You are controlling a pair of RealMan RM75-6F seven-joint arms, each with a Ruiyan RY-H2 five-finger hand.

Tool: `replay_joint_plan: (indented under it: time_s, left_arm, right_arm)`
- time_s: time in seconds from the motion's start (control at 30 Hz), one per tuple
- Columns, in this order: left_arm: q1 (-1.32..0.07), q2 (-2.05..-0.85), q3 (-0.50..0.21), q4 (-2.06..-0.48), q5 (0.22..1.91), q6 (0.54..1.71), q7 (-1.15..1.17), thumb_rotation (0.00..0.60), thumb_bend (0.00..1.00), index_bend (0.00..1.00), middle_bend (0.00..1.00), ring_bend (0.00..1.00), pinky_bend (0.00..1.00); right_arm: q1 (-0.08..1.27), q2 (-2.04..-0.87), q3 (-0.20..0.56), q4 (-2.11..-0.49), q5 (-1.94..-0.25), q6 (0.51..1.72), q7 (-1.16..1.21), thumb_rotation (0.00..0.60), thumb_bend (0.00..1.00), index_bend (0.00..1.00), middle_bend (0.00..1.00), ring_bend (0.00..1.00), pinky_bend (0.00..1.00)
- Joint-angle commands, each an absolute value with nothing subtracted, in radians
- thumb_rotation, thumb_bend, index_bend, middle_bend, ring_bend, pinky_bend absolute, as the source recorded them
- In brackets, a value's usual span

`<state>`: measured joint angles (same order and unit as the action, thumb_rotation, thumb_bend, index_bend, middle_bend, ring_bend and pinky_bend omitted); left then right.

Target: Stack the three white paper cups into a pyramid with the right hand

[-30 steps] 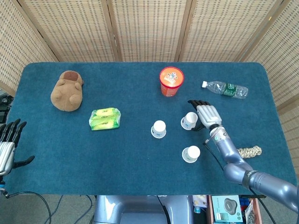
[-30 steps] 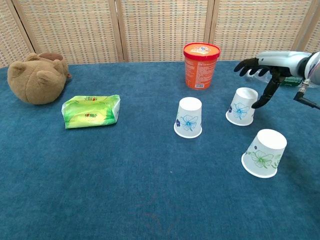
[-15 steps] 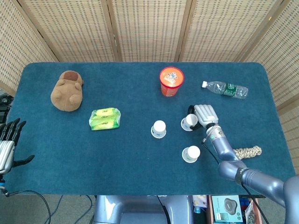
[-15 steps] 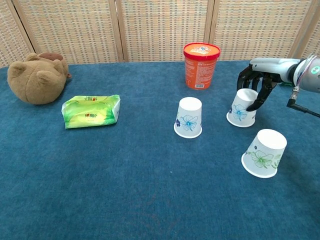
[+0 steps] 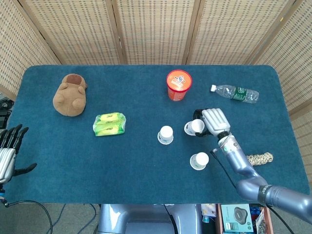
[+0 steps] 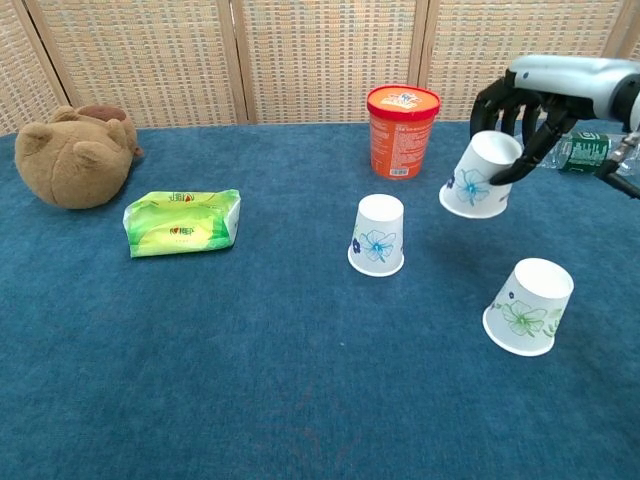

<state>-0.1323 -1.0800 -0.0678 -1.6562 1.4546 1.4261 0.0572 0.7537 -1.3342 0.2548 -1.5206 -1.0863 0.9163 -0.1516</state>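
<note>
desk [image 5: 146,161]: blue cloth top, carries everything below
plush toy [image 5: 70,95]: brown, far-left area of the desk, well apart from the cups
right robot hand [image 5: 210,122]: fingers wrapped around the closed top of 1 white paper cup — holds it off the desk, tilted, open mouth facing down-left in the chest view
left robot hand [image 5: 9,151]: at the left desk edge, fingers spread, holding nothing
orange tub [image 6: 402,130]: upright, red lid, behind the cups
water bottle [image 5: 235,93]: lying on its side, far right, behind the right robot hand
tissue pack [image 6: 182,222]: green, flat on the desk, between plush toy and cups
held cup [image 6: 478,178]: blue flower print, clear of the desk surface, up and right of the middle cup, not touching it
middle cup [image 6: 379,235]: upside down on the desk, blue flower print, in front of the orange tub
near cup [image 6: 528,306]: green flower print, mouth down, nearest the robot — apart from the other 2
rope knot [image 5: 260,158]: pale, near the right desk edge, beside the right arm
stack status: 0 cups stacked, 2 on the desk, 1 in the right robot hand
</note>
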Motion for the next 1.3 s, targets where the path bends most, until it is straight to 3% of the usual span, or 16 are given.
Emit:
replay_joint_plan:
  time_s: [0.03, 0.23, 0.43, 0.53, 0.87, 1.3]
  left_arm:
    - [-0.129, -1.074, -0.062, -1.662, 1.470, 1.436, 0.053, 0.600, 0.07, 0.00, 0.00, 0.00, 0.00]
    - [-0.121, -1.065, -0.053, -1.671, 1.497, 1.459, 0.039, 0.600, 0.07, 0.00, 0.00, 0.00, 0.00]
    - [-0.115, -1.058, -0.048, -1.672, 1.514, 1.475, 0.024, 0.600, 0.07, 0.00, 0.00, 0.00, 0.00]
    - [-0.115, -1.056, -0.045, -1.670, 1.517, 1.473, 0.020, 0.600, 0.07, 0.00, 0.00, 0.00, 0.00]
    - [-0.116, -1.056, -0.043, -1.668, 1.514, 1.469, 0.015, 0.600, 0.07, 0.00, 0.00, 0.00, 0.00]
    - [-0.119, -1.058, -0.039, -1.669, 1.516, 1.464, 0.022, 0.600, 0.07, 0.00, 0.00, 0.00, 0.00]
  right_arm:
    - [0.694, -1.228, 0.241, -1.690, -1.263, 1.035, -0.103, 0.600, 0.33, 0.49, 0.58, 0.48, 0.53]
    - [0.683, -1.165, 0.192, -1.845, -1.412, 1.056, -0.136, 0.600, 0.33, 0.50, 0.58, 0.48, 0.52]
    - [0.710, -1.205, 0.165, -1.842, -1.452, 1.020, -0.203, 0.600, 0.33, 0.51, 0.57, 0.48, 0.26]
    - [0.732, -1.260, 0.158, -1.819, -1.444, 0.997, -0.265, 0.600, 0.33, 0.51, 0.57, 0.48, 0.20]
    - [0.792, -1.426, 0.130, -1.698, -1.313, 0.910, -0.500, 0.600, 0.33, 0.51, 0.57, 0.48, 0.19]
    - [0.795, -1.381, 0.086, -1.749, -1.192, 0.890, -0.630, 0.600, 0.33, 0.51, 0.57, 0.48, 0.18]
